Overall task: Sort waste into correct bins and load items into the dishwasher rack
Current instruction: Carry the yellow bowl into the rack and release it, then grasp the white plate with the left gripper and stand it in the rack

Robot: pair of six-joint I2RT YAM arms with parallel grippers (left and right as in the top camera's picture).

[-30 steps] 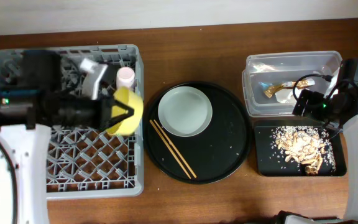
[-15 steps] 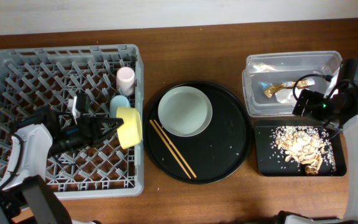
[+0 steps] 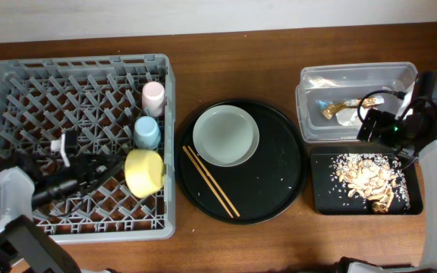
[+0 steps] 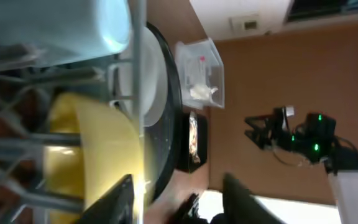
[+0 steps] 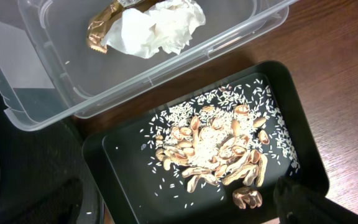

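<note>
Left gripper [image 4: 178, 190]: fingers apart, holding nothing, low over the dishwasher rack [image 3: 21, 83].
Yellow bowl [image 3: 144, 171]: just ahead of its fingertips, in the rack beside the blue cup [image 3: 146, 131].
Right gripper [image 5: 185, 202]: fingers apart above the black tray [image 5: 114, 155] of food scraps [image 5: 219, 152].

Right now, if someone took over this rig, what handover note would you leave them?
Left gripper: open, empty, beside the yellow bowl.
Right gripper: open, empty, by the clear tub.
Done: pink cup, blue cup and yellow bowl are in the dishwasher rack; tissue and foil wrapper in the clear tub; food scraps in the small black tray.
Left: plate and chopsticks, on the round black tray, go into the rack.
</note>
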